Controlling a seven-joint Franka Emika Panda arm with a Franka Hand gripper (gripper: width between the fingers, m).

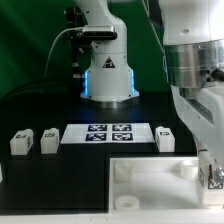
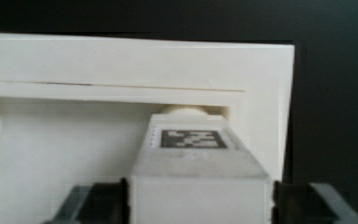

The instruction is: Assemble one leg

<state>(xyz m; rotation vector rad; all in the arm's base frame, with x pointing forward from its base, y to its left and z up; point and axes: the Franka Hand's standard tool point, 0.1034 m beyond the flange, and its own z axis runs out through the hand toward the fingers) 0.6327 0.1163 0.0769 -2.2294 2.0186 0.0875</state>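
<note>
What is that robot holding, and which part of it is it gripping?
The leg, a small white tagged block. The gripper clamps its two opposite sides, with the tagged end sticking out toward the white panel.

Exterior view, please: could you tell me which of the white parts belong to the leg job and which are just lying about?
Part of the job:
- the held leg, gripped by the end effector
- the white panel with corner sockets

Just lying about:
- three spare legs
- the marker board
</note>
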